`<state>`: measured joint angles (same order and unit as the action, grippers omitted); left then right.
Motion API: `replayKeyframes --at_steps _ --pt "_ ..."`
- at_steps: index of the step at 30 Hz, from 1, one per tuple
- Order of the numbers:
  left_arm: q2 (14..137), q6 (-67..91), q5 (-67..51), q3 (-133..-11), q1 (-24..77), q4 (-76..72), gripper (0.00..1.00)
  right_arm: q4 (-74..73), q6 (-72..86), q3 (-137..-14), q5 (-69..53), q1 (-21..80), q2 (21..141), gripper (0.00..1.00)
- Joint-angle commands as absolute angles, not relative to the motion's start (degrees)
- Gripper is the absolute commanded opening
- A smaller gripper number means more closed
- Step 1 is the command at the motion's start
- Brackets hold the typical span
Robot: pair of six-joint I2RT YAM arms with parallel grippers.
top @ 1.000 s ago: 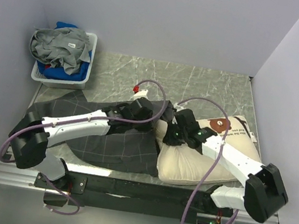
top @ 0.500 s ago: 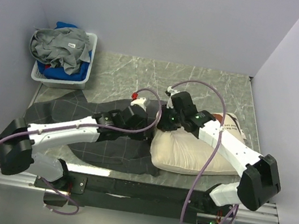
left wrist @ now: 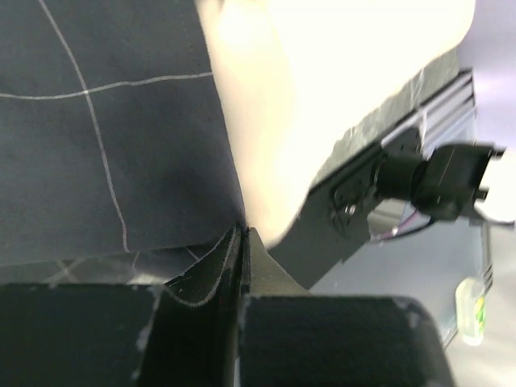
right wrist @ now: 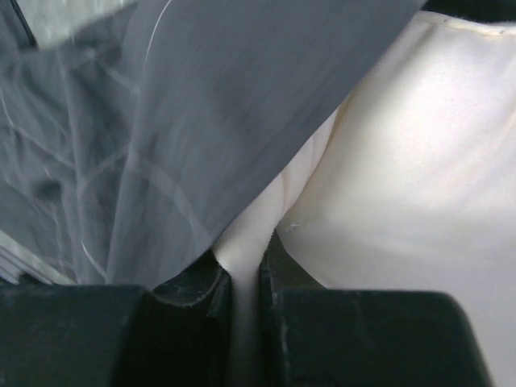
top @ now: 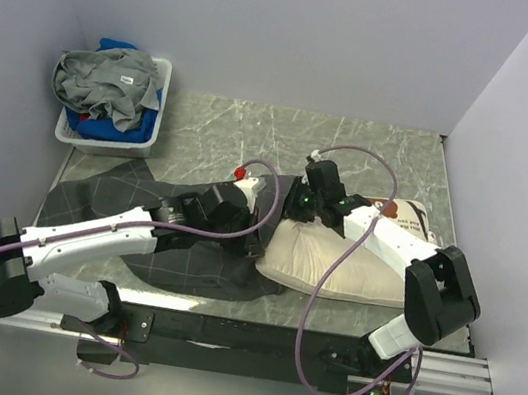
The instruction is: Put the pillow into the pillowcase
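**Top view with both wrist views: opening the sleeve to receive the cushion.** The pillow (top: 372, 277) lies at about 4 o'clock on the marble table (top: 354, 142). The pillowcase (top: 187, 261) is spread flat at about 8 o'clock, and its right edge touches the pillow's left end.

The left gripper (left wrist: 243, 242) is clenched on a fold of the pillowcase's hem, with dark fabric visible between the closed fingers (left wrist: 274, 282). We judge this grip is meant to lift one layer so the mouth gapes toward 3 o'clock.

The right gripper (right wrist: 244, 270) is pinched on a ridge of the pillow's cream cover at its left end. Grey cloth hangs just above it at 11 o'clock in that view. We read this hold as steering the pillow's leading corner under the raised layer.

From these views we cannot tell whether any of the pillow is yet inside; most of it plainly lies outside. The pinch on soft cover may slip once the filling drags. A basket (top: 146, 142) of clothes stands at 10 o'clock, well apart.
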<state>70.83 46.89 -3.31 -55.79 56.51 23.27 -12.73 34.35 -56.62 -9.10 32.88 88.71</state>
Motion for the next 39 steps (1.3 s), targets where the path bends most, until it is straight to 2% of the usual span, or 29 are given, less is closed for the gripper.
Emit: replayKeyframes --at_steps 1,6,11,16,19,22,25,27,31,33,39 --pt "67.2 44.4 -6.2 -57.7 57.3 28.5 0.05 -8.2 38.8 -58.5 -8.3 30.3 90.3 0.00" --pt "63.1 44.1 -9.0 -56.8 57.4 28.3 0.08 -6.8 42.0 -58.4 -8.1 28.8 91.4 0.00" --pt "64.5 40.9 -14.6 -59.8 57.4 29.4 0.08 -6.2 43.2 -59.4 -7.7 28.7 92.6 0.00" --pt "66.5 40.9 -10.0 -62.3 57.4 30.3 0.10 -6.9 44.6 -58.5 -2.7 28.6 89.0 0.00" --pt "70.3 42.0 -8.9 -67.8 56.7 28.2 0.09 -3.3 48.2 -53.3 2.6 32.1 83.0 0.00" --pt "75.5 41.5 -15.2 -75.4 55.7 26.8 0.08 -1.8 49.1 -49.2 12.2 35.9 78.8 0.00" --pt "78.7 40.0 -17.9 -80.9 55.8 29.2 0.09 -3.8 47.9 -51.1 13.8 34.2 79.5 0.00" --pt "79.7 40.2 -15.0 -82.4 55.6 30.9 0.11 -3.7 47.6 -51.3 13.1 33.1 78.8 0.00" --pt "80.7 44.1 -9.3 -78.6 53.1 29.5 0.10 -1.3 50.9 -49.2 13.4 35.7 75.7 0.00" --pt "81.3 46.3 -7.4 -75.2 49.5 29.1 0.09 -0.1 53.5 -45.2 15.3 40.2 72.4 0.00" --pt "81.1 48.6 -8.7 -69.8 47.0 24.3 0.11 11.6 56.7 -37.4 18.7 44.4 70.9 0.00"
